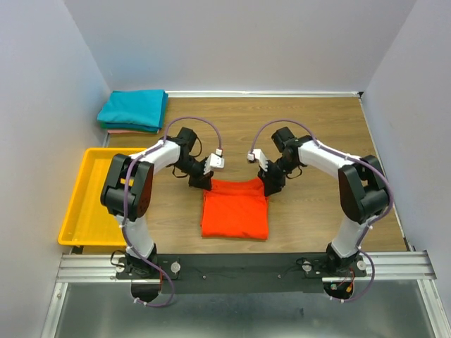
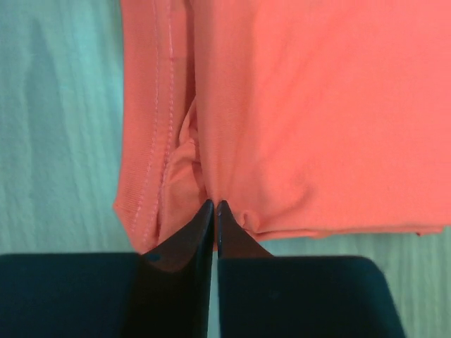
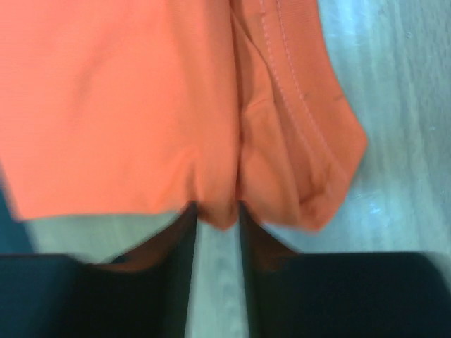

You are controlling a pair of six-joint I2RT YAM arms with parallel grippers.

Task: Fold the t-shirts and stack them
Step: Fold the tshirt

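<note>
The orange-red t-shirt (image 1: 235, 211) lies folded into a rectangle on the wooden table, in front of the arm bases. My left gripper (image 1: 206, 184) is at its far left corner, shut on a pinch of the cloth (image 2: 317, 105), with the fingertips (image 2: 214, 204) pressed together at the folded edge. My right gripper (image 1: 268, 186) is at the far right corner. Its fingers stand apart (image 3: 216, 208), and a small bulge of the cloth (image 3: 106, 105) sits between the tips. The teal t-shirt (image 1: 132, 109) lies folded at the far left on top of the pale pink one (image 1: 123, 130).
A yellow plastic tray (image 1: 91, 204) stands at the table's left edge, beside the left arm. Grey walls close the table on the left, back and right. A metal rail (image 1: 239, 266) runs along the near edge.
</note>
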